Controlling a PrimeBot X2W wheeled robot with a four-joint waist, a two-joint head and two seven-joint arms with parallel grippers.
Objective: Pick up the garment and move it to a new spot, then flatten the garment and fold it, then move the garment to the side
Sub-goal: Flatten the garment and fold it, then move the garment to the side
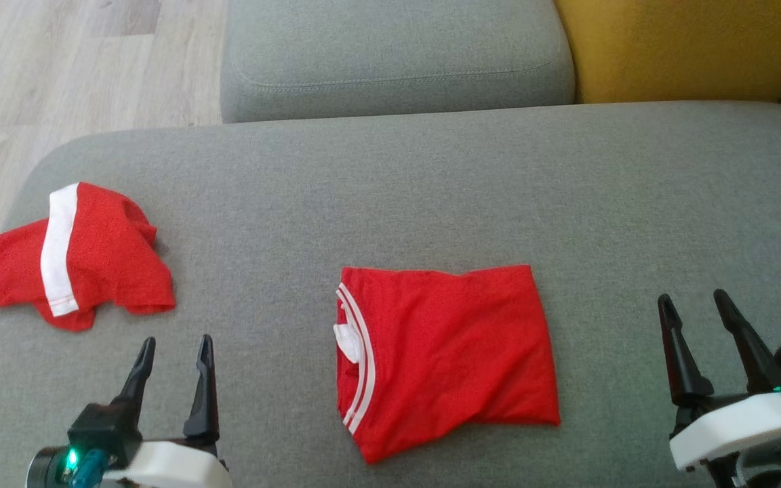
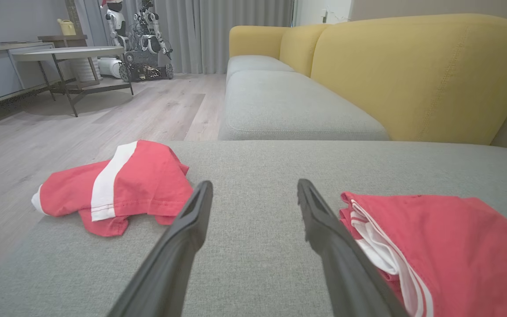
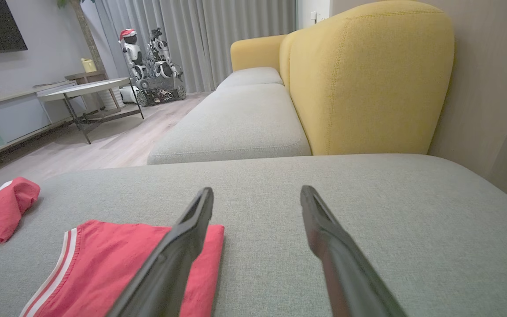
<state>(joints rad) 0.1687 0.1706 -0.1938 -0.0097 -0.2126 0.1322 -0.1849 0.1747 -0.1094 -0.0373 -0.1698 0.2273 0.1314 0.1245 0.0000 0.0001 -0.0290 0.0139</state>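
A folded red garment (image 1: 445, 352) is lying flat near the middle of the grey sofa cushion (image 1: 431, 176), closer to its front edge, with its white-striped collar band facing the robot's left and a small white tag showing at the neck. The left gripper (image 1: 177, 340) is hovering just above the cushion to the left of it, its two dark fingers standing wide apart and gripping nothing; from the left wrist view the collar edge is sitting just beside the right-hand finger, though I cannot tell whether they are touching. The right gripper (image 1: 692, 296) is hanging over bare cushion on the other side of the garment, spread just as wide and likewise empty, clear of the cloth. Well apart from the folded piece, a crumpled red garment (image 1: 72, 257) with a broad white stripe is lying bunched up at the cushion's far left edge, next to the pale wooden floor (image 1: 58, 61). Behind the cushion a yellow backrest (image 1: 689, 47) is rising, and a second grey seat cushion (image 1: 390, 61) is lying beside it.
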